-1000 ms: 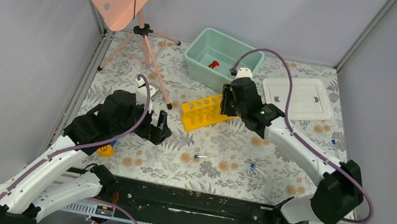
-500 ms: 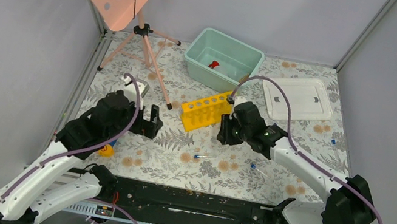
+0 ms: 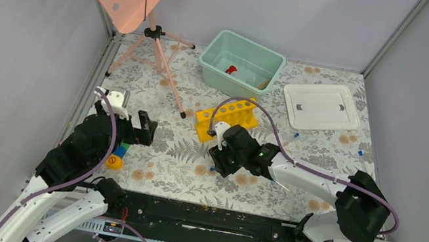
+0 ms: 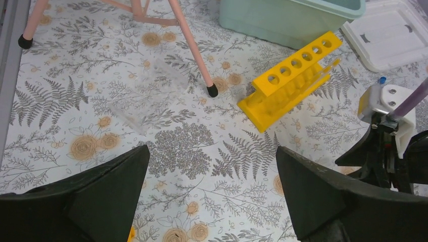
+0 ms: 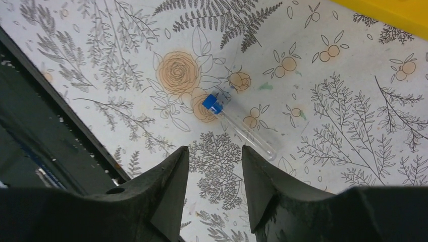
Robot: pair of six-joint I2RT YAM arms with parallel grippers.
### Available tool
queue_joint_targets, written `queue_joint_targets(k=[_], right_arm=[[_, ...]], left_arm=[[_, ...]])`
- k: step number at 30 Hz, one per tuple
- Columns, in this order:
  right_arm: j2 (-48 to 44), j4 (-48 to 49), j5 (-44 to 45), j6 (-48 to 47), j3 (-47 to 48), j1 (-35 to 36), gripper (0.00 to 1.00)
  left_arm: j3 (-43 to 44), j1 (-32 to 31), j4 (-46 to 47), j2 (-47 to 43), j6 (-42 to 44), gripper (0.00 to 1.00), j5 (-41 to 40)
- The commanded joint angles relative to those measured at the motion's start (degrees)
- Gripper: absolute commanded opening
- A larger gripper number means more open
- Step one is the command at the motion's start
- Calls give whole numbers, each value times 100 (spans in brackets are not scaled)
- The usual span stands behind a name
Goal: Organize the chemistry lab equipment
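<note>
So, right fingers [image 5: 169,191] are apart with nothing between them, above the desk [image 5: 126,50]. Tube [image 5: 243,129] lies flat just ahead at 12 o'clock, touching neither finger. Its long axis runs 10 to 4 o'clock, blue cap at the 10 end. Right arm is nearer; the fingers likely need a twist to close across it. Rack [image 3: 226,118] sits beyond at 12 in the top view, not in the way. Left fingers [image 4: 101,196] are wide apart and empty, well off at 9.
</note>
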Motion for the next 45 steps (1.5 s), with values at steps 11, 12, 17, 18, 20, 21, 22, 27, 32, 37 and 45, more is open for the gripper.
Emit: queue_joint_targets(k=[11, 12, 17, 18, 20, 21, 22, 27, 32, 37, 45], right_arm=[[1019, 355, 534, -509, 58, 30, 56], [1034, 331, 485, -510, 57, 29, 56], [1098, 351, 248, -462, -15, 30, 53], [1121, 360, 242, -451, -25, 30, 52], [1154, 357, 274, -424, -32, 29, 48], [1156, 363, 287, -402, -40, 30, 46], [1134, 381, 302, -386, -51, 26, 44], [1010, 593, 363, -327, -201, 38, 35], [758, 833, 582, -296, -397, 61, 25], [522, 1066, 651, -267, -576, 70, 20], [-142, 1607, 464, -197, -981, 92, 17]], left_arm=[[-24, -10, 220, 1, -17, 99, -232], [-28, -12, 219, -18, -17, 99, -284], [-58, -15, 213, -78, -72, 99, -375], [-51, -15, 183, -73, -89, 99, -399], [-42, -15, 152, -48, -132, 99, -462], [-34, -15, 126, -36, -149, 99, -490], [-26, -15, 108, -23, -182, 99, -516], [-23, -12, 4, 88, -400, 99, -515], [-51, -14, -4, 269, -656, 99, -99], [-202, -7, 113, 560, -978, 96, 477], [-160, -11, 434, 1107, -1383, 87, 1320]])
